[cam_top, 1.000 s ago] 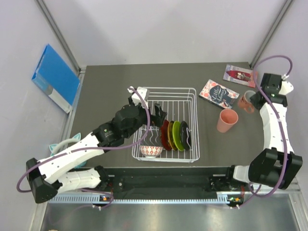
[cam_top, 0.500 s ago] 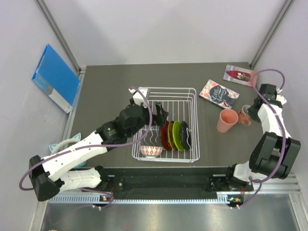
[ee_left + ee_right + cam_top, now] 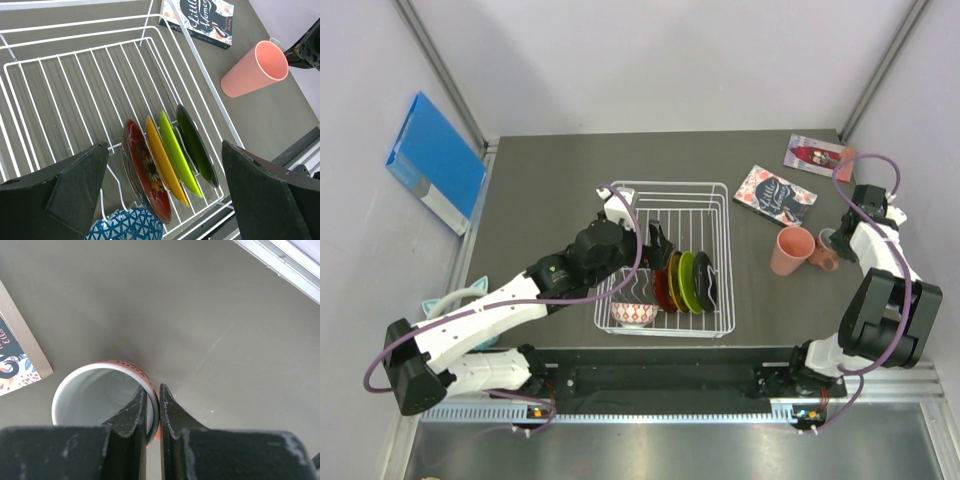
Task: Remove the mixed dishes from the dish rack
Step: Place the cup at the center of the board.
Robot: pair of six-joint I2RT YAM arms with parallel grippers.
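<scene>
The dish rack (image 3: pixel 670 184) is a white wire basket at the table's middle. Red (image 3: pixel 145 170), amber (image 3: pixel 165 162), lime-green (image 3: pixel 179 152) and dark (image 3: pixel 196 145) plates stand on edge in its slots (image 3: pixel 685 280), with a small patterned bowl (image 3: pixel 633 313) at the near left corner. My left gripper (image 3: pixel 655 245) hangs open above the plates, holding nothing (image 3: pixel 167 185). A tall pink cup (image 3: pixel 790 250) stands on the table to the rack's right. My right gripper (image 3: pixel 151 395) is shut on the rim of a salmon mug (image 3: pixel 100 395), one finger inside it, beside the pink cup (image 3: pixel 825 245).
Two printed booklets (image 3: pixel 775 193) (image 3: pixel 813 153) lie at the back right. A blue folder (image 3: pixel 435 160) leans against the left wall. A teal object (image 3: pixel 460 300) sits off the table's left edge. The rack's wire wall (image 3: pixel 205 75) rises to the plates' right.
My right gripper has carried the salmon mug nearer and leftward, close to the pink cup. My left gripper has shifted slightly right over the rack, toward the plates.
</scene>
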